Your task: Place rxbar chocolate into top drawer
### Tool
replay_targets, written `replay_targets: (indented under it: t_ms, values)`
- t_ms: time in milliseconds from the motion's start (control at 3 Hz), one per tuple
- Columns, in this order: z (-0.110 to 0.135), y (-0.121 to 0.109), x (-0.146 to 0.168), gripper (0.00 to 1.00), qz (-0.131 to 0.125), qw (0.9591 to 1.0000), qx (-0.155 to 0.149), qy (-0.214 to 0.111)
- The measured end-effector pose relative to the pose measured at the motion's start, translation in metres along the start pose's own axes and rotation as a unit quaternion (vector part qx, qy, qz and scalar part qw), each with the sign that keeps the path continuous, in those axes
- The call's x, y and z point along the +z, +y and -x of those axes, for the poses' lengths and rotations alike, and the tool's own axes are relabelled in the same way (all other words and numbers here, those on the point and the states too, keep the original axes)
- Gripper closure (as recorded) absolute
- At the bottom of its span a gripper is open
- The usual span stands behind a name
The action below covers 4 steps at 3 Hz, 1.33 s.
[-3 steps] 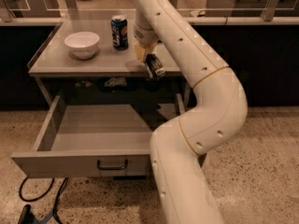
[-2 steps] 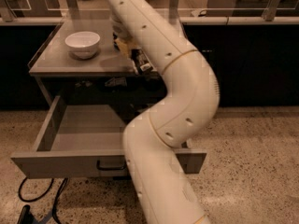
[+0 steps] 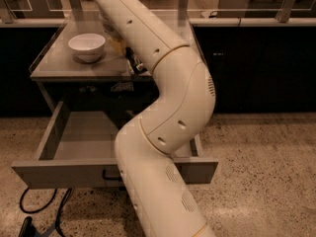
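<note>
**Inspector:** Start nearest and work back.

**Assistant:** A black cable (image 3: 34,209) lies on the speckled floor (image 3: 261,172) at lower left. Above it the top drawer (image 3: 54,174) stands pulled fully out. Its flat grey front faces the camera with a dark handle (image 3: 109,175) at the middle, and the part of its base that shows is bare grey.

**Inspector:** The arm?

**Assistant:** The white arm (image 3: 173,83) rises from the bottom edge, crosses the right half of the drawer, bends at the elbow and runs up and left over the tabletop (image 3: 59,65).

**Inspector:** And the claw?

**Assistant:** The claw (image 3: 132,62) sits over the tabletop at about the middle of its front edge, mostly behind the forearm. Only a tan-yellow portion shows, beside a dark shape. It is holding that dark shape, but I cannot tell whether it is wide or narrow.

**Inspector:** The rxbar chocolate?

**Assistant:** It is the dark shape at the claw.

**Inspector:** Further back?

**Assistant:** A white bowl (image 3: 87,47) stands upright near the tabletop's left edge, well apart from the claw.
</note>
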State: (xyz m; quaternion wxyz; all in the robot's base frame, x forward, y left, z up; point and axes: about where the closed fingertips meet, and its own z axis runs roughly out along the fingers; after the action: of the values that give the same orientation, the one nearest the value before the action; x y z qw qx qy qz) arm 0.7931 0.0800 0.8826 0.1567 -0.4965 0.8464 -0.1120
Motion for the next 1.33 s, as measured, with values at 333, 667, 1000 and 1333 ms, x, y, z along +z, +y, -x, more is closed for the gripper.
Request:
replay_targets:
  t_ms: [333,667,1000,1333]
  values:
    - [0.001,0.004,-0.017,1.00,0.023,0.9996,-0.009,-0.010]
    - [-0.007,0.007,-0.061,1.00,0.030,0.9989,-0.036,0.006]
    - [-0.003,0.004,-0.057,1.00,0.024,0.9991,-0.036,-0.002]
    - [-0.011,0.033,-0.043,1.00,0.101,0.9939,-0.046,-0.003]
